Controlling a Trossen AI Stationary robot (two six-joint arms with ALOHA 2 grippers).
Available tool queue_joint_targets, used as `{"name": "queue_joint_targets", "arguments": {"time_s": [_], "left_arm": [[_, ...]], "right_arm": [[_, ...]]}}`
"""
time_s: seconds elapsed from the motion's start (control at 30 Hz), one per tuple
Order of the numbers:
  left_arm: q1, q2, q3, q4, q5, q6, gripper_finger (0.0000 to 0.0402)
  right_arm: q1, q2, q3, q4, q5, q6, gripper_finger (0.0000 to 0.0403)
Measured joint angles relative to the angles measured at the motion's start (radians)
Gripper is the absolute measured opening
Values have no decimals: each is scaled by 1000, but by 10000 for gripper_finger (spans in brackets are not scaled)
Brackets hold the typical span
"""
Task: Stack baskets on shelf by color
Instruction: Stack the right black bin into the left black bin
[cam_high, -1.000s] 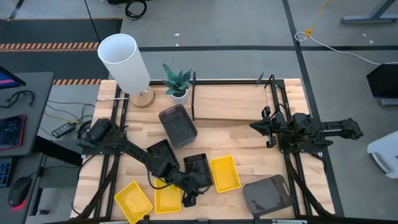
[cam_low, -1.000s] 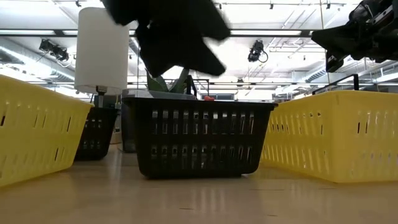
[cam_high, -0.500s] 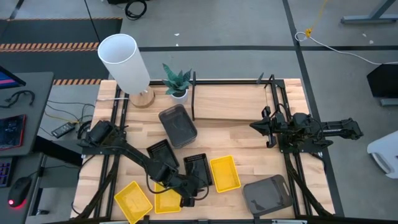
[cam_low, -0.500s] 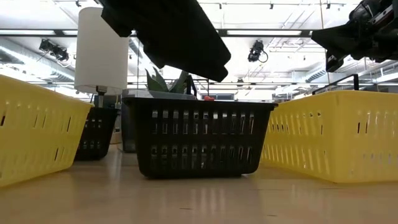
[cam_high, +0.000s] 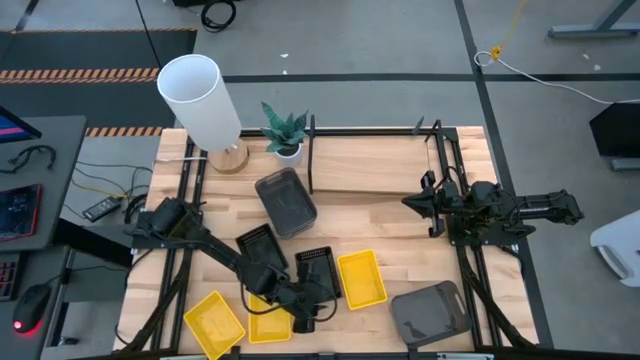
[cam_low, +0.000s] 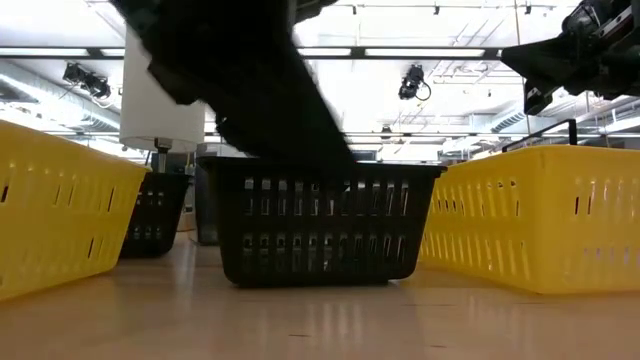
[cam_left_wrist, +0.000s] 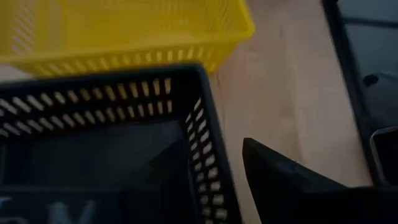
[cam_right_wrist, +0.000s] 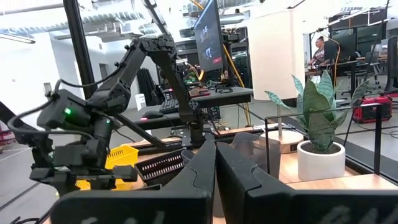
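Note:
My left gripper (cam_high: 310, 300) (cam_left_wrist: 206, 150) is open and low over the near end of a black basket (cam_high: 318, 270) (cam_low: 320, 220). One finger stands inside the basket's end wall (cam_left_wrist: 208, 155) and one outside it. A second black basket (cam_high: 259, 245) lies farther left. Yellow baskets rest on the table at right (cam_high: 362, 278) and near the front edge (cam_high: 213, 322) (cam_high: 268, 320). Two smoky grey baskets (cam_high: 286, 200) (cam_high: 430, 312) also sit flat. The wooden shelf (cam_high: 370, 165) is at the far side. My right gripper (cam_high: 410, 203) (cam_right_wrist: 216, 155) waits shut above the table's right part.
A white cylinder lamp (cam_high: 200, 100) and a small potted plant (cam_high: 285, 130) stand at the far left, beside the shelf's black frame rods (cam_high: 311, 155). Bare wood (cam_high: 390, 222) lies between the shelf and the baskets. A person shows far off in the room (cam_right_wrist: 320, 46).
My left gripper has come down and slightly toward the table's near edge. It has gone from above the black basket to its near end wall, still in motion and blurred in the low view. The baskets have stayed where they were.

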Motion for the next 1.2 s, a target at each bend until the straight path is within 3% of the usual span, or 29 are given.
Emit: {"name": "queue_joint_targets", "arguments": {"time_s": [0.3,0.57,0.83,1.2], "left_arm": [[17,1,0,-52,2,-1,110],[34,-1,0,-48,116,-88,14],[51,-98,0,-102,227,-174,14],[124,-396,0,-237,325,-348,18]], "right_arm": [[0,0,0,4,0,0,19],[0,0,0,4,0,0,19],[0,0,0,4,0,0,19],[0,0,-1,5,0,0,19]]}}
